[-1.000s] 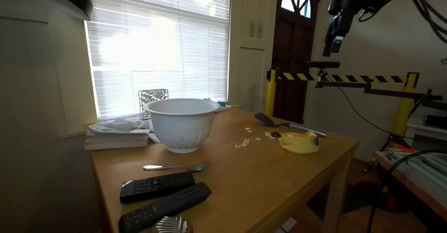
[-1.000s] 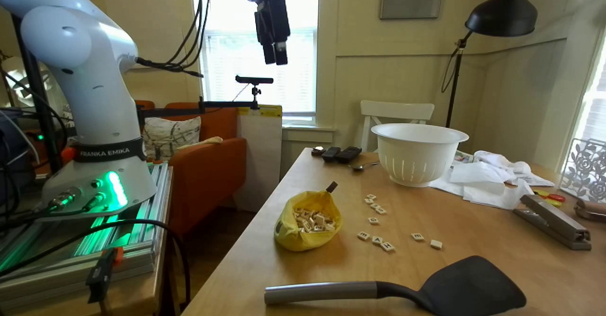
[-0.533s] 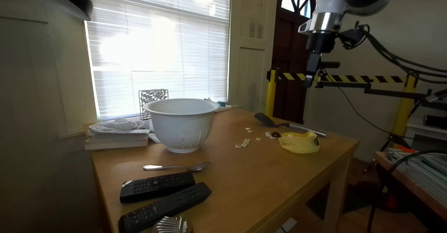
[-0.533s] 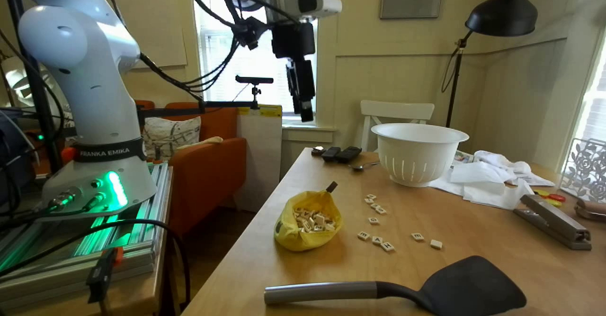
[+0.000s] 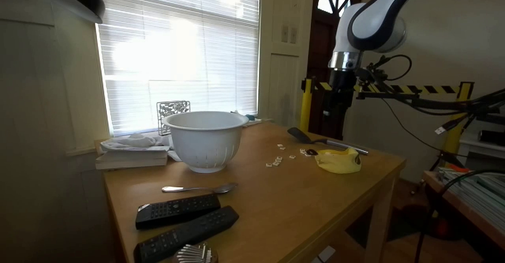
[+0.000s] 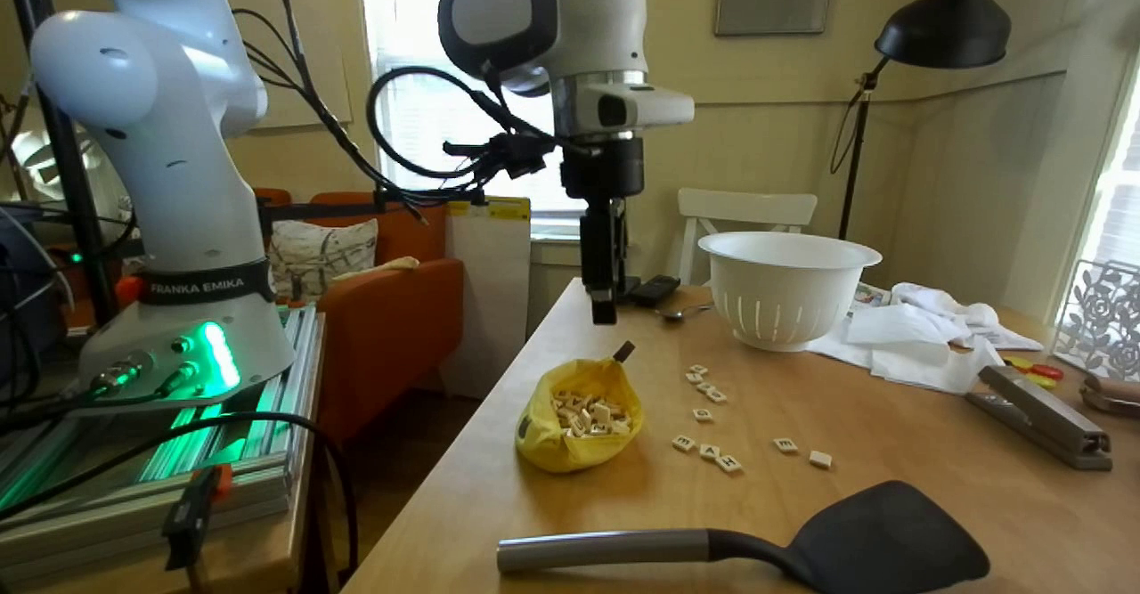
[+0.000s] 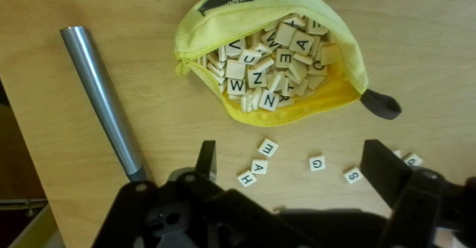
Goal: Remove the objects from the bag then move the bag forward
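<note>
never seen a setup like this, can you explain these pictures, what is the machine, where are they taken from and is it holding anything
The big white machine is a robot arm, steered by a person. Two of this moment's pictures are taken from outside it, looking at the scene from different places; the third is taken from its wrist, looking down past the grasping part, called the end effector.

On the wooden table lies an open yellow bag holding many letter tiles, with a few loose tiles beside it. Also there are a spatula, a white colander, a spoon, two remotes and a stapler, among other things.

Nothing is held: the two fingers stand apart, in the air above the table.
</note>
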You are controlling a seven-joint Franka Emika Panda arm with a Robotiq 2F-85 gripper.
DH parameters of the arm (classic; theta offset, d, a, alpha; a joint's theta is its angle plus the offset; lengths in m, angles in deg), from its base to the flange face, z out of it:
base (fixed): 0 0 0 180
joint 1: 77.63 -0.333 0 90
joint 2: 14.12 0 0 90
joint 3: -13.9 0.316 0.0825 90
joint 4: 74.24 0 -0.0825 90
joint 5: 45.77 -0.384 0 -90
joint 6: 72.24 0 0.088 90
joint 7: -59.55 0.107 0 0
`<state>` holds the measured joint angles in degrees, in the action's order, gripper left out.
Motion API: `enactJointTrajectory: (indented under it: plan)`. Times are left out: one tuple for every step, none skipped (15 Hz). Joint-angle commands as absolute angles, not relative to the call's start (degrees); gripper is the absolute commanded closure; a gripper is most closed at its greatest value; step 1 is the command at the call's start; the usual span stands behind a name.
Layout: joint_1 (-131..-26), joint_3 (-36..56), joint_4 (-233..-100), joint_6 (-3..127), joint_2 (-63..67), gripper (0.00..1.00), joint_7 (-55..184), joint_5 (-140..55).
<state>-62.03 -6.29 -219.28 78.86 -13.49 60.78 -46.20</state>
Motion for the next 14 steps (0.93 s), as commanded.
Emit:
enactJointTrajectory:
  plan:
    - [-60.9, -5.6, -218.2, 78.7, -11.6, 0.0, 62.4, -46.0]
    - [-60.7, -5.7, -217.3, 78.7, -10.1, 0.0, 63.1, -46.0]
    - [-60.7, -5.7, -216.6, 78.7, -9.1, 0.0, 63.5, -46.1]
    - [-60.7, -5.7, -216.3, 78.7, -8.7, 0.0, 63.8, -46.1]
    - [-60.7, -5.8, -216.2, 78.7, -8.6, 0.0, 63.9, -46.1]
    - [-60.8, -5.8, -215.9, 77.7, -8.1, 0.0, 64.1, -45.8]
    - [-60.8, -5.9, -216.2, 77.4, -7.3, 0.0, 64.5, -45.2]
    - [-60.7, -6.0, -216.7, 77.6, -6.5, 0.0, 64.8, -45.0]
    - [-60.8, -6.1, -217.0, 76.9, -5.8, 0.0, 65.1, -44.7]
    - [-60.8, -6.1, -217.4, 77.3, -5.2, 0.0, 65.0, -44.6]
    - [-60.9, -6.2, -217.7, 77.8, -4.5, 0.0, 65.0, -44.4]
    - [-60.9, -6.0, -218.0, 78.3, -3.8, 0.0, 64.5, -44.8]
    - [-60.8, -5.8, -218.1, 78.4, -3.3, 0.0, 63.6, -45.5]
    - [-60.6, -5.5, -218.4, 79.4, -2.9, 0.0, 62.8, -46.3]
